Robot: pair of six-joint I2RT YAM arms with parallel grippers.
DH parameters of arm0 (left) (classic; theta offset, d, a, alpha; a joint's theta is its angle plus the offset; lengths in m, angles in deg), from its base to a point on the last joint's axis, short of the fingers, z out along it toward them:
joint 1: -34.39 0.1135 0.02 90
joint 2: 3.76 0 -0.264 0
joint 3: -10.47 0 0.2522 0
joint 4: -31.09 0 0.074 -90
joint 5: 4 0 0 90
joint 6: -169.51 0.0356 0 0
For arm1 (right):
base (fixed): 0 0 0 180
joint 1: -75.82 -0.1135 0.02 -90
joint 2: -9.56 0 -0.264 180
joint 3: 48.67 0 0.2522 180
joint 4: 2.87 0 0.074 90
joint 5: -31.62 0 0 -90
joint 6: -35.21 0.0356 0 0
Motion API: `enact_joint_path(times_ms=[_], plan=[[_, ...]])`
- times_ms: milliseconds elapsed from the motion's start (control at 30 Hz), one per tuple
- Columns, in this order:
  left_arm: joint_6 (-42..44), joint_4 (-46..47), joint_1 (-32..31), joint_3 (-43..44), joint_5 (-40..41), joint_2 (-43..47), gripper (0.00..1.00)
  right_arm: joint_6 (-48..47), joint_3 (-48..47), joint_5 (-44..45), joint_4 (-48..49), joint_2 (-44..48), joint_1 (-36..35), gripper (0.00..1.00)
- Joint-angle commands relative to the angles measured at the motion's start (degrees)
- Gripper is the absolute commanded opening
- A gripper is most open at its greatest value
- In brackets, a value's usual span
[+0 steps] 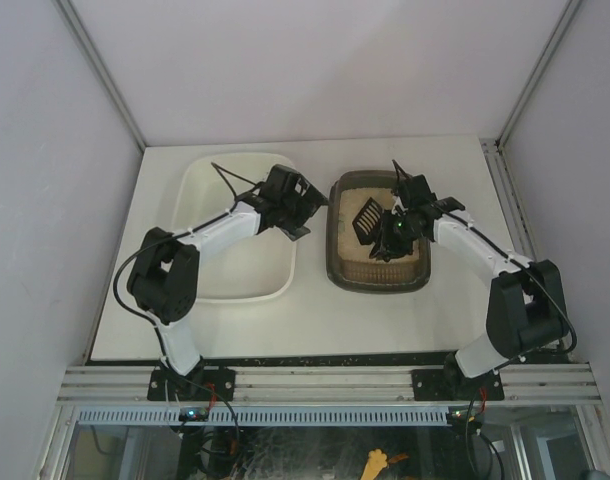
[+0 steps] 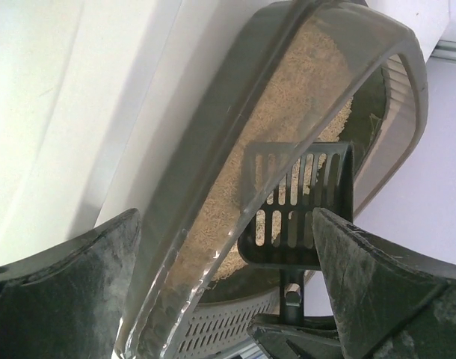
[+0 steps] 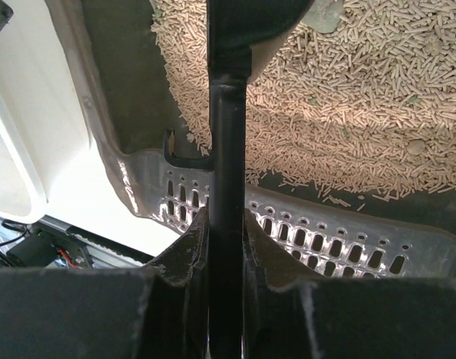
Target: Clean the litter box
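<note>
litter box (image 1: 378, 284): dark grey-brown translucent tray, rounded corners, beige pellet litter, being seen at 3 o'clock of cream tub (image 1: 247, 286) | left gripper (image 2: 224, 277): being held wide, box's 9 o'clock rim between fingers (image 2: 71, 292) | right gripper (image 3: 226, 247): being clamped narrow on handle of black slotted scoop (image 1: 367, 218) over litter

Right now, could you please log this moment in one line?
left gripper open by litter box rim; right gripper shut on scoop handle; scoop over litter
</note>
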Motion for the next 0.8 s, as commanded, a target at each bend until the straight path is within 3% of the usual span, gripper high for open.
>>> enact_joint_path(times_ms=[0,467,767], plan=[[-2.7,-0.6,-0.9,3.4,0.3,-0.9,1.00,-2.7,-2.6,1.2,-1.1,-1.0,-0.2,0.00],[-2.3,2.4,-1.4,0.2,0.4,1.5,1.00,-4.1,-12.9,3.8,-5.8,-11.4,-6.5,0.00],[-1.6,3.8,-1.3,-0.8,0.2,3.1,1.00,-4.3,-12.4,-5.3,-1.0,-14.3,-6.9,0.00]])
